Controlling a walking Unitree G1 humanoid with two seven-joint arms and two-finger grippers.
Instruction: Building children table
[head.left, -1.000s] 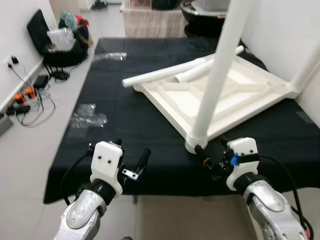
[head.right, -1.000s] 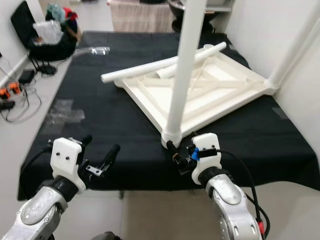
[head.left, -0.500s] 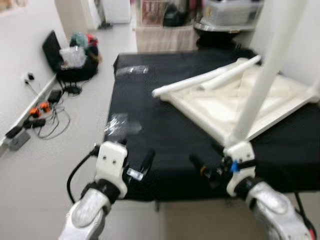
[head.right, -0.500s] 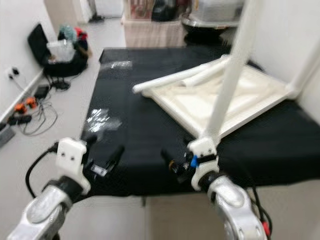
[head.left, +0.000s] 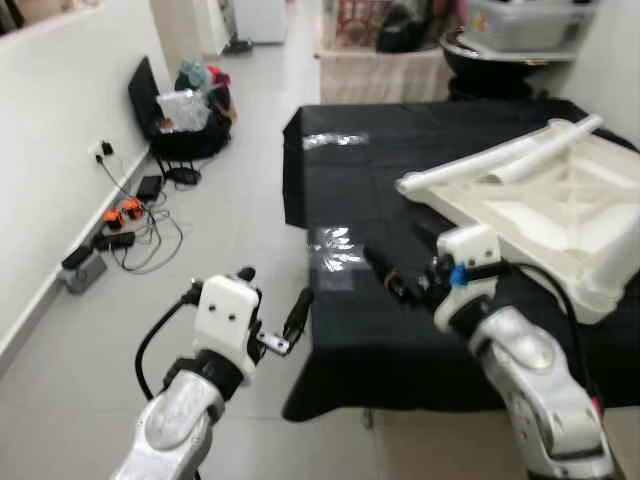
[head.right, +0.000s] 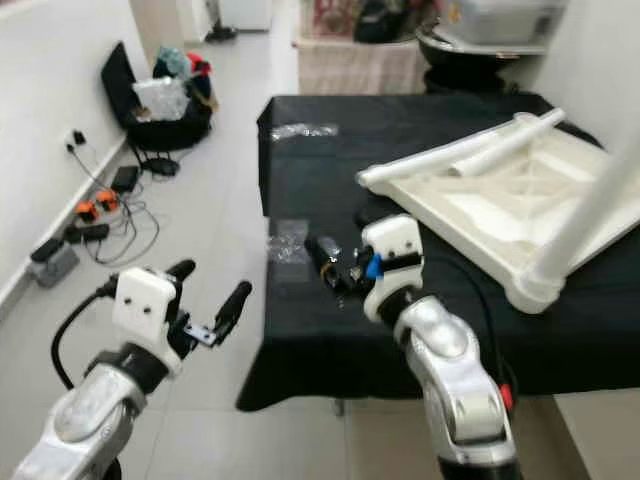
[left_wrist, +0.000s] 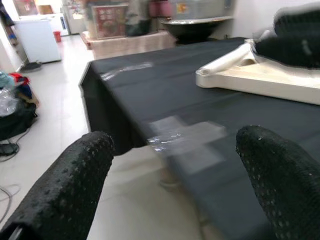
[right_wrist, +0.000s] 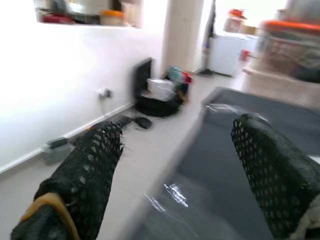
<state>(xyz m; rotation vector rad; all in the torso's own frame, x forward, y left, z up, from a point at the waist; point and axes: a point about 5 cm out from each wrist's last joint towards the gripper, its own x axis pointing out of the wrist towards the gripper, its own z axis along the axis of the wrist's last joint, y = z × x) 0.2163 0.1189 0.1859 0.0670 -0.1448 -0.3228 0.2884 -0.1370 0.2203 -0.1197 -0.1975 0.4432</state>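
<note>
A white children's table (head.left: 560, 205) lies upside down on a black cloth-covered platform (head.left: 340, 190). One leg (head.right: 590, 215) stands upright at its near corner, and loose white legs (head.left: 480, 168) lie along its far edge. My right gripper (head.left: 402, 262) hovers open over the cloth, left of the table, with nothing between its fingers (right_wrist: 275, 165). Beyond the platform's left edge, my left gripper (head.left: 272, 300) hangs open and empty above the floor. Its fingertips (left_wrist: 280, 175) stand wide apart in the left wrist view.
Patches of clear tape are stuck on the cloth, one near the edge (head.left: 335, 248) and one at the far end (head.left: 335, 140). A black bag with clothes (head.left: 190, 120) and a power strip with cables (head.left: 120, 220) sit by the left wall. Boxes (head.left: 385, 65) stand behind the platform.
The whole picture has shifted right, so the camera has turned left. My right gripper has left the upright leg's base and now sits further left over the cloth. Both grippers stay open.
</note>
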